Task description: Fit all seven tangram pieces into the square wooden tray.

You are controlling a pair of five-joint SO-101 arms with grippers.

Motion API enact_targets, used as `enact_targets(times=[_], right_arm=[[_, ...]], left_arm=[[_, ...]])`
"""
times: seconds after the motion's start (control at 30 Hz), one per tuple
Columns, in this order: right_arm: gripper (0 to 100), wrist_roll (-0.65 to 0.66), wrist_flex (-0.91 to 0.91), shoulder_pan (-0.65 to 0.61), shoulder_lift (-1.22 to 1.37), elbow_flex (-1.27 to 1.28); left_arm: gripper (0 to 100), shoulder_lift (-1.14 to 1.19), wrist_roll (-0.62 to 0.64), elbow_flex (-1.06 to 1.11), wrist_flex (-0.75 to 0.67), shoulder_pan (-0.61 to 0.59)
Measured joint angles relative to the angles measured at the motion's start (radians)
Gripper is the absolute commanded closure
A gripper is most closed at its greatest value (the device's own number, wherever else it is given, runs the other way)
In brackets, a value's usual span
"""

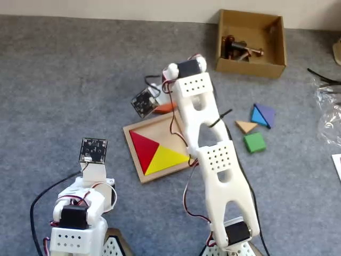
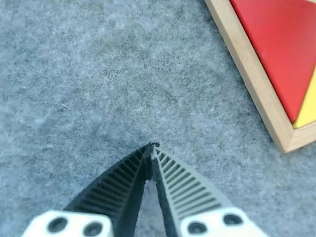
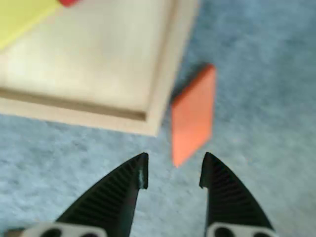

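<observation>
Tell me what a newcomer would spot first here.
The red triangle and yellow triangle glow in the tray mid-table. The right arm stretches across it, its open gripper over an orange piece beside the tray's corner. More pieces, a green square among them, lie loose right of the arm.

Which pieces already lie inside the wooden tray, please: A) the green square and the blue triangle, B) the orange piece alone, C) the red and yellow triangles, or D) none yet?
C: the red triangle and yellow triangle sit inside the tray, while the orange piece lies just outside its corner.
</observation>
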Motion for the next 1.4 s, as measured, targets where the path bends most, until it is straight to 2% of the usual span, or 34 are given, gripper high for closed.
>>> enact_targets(times=[0.23, 0.5, 0.83, 1.4], right_arm=[[82.9, 0.000, -0.046, 0.026, 0.003, -0.032], [82.9, 0.000, -0.146, 0.043, 0.158, -0.055], [82.9, 0.000, -0.164, 0.029, 0.281, -0.166], [82.9, 0.000, -0.166, 0.025, 0.288, -0.176]], left_arm=[[99, 0.000, 0.000, 0.000, 0.000, 0.000], [99, 0.000, 0.000, 0.000, 0.000, 0.000], [99, 0.000, 0.000, 0.000, 0.000, 0.000], [99, 0.000, 0.000, 0.000, 0.000, 0.000]])
